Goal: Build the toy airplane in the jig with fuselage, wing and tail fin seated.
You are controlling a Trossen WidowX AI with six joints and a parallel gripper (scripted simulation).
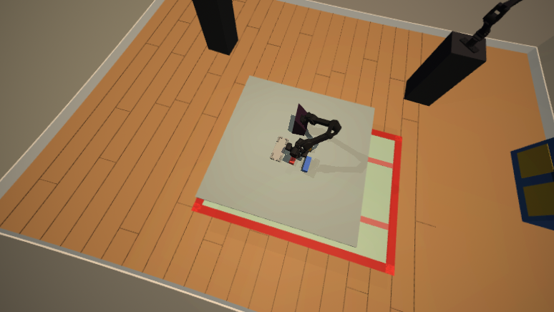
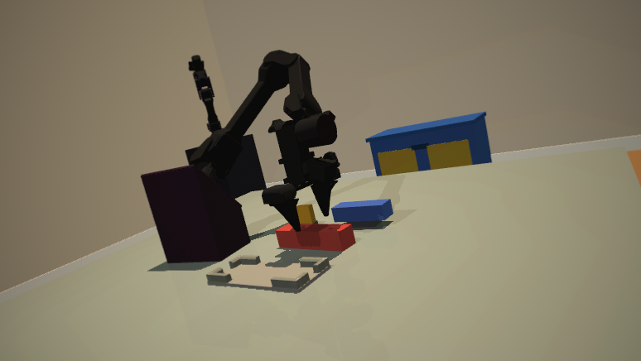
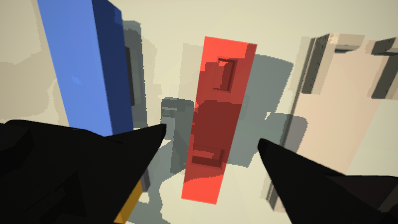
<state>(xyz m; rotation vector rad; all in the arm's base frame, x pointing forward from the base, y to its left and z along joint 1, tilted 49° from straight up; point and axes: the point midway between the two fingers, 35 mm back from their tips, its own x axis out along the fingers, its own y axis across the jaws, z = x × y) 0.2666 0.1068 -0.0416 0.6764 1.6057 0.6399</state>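
The red fuselage (image 1: pixel 292 160) (image 2: pixel 340 239) (image 3: pixel 200 187) lies on the table outside the cradle, its two sockets facing up. My gripper (image 2: pixel 312 222) (image 3: pixel 211 135) is open and empty, pointing down low over the fuselage, with one fingertip on each side of it in the wrist view. The beige jig cradle (image 1: pixel 278 149) (image 2: pixel 264 273) (image 3: pixel 340 100) is empty, beside the fuselage. The blue wing (image 1: pixel 306 164) (image 2: pixel 359 213) (image 3: pixel 75 60) lies on the fuselage's other side. The yellow tail fin (image 2: pixel 306 214) (image 3: pixel 131 205) stands behind the fuselage, partly hidden by a finger in the wrist view.
The dark arm base (image 1: pixel 299 122) (image 2: pixel 188 219) stands on the grey table (image 1: pixel 248 170) (image 2: pixel 448 277) near the cradle's end. Black pillars (image 1: pixel 219 26) (image 1: pixel 444 69) and a blue cabinet with yellow doors (image 1: pixel 532 182) (image 2: pixel 421 147) stand farther off.
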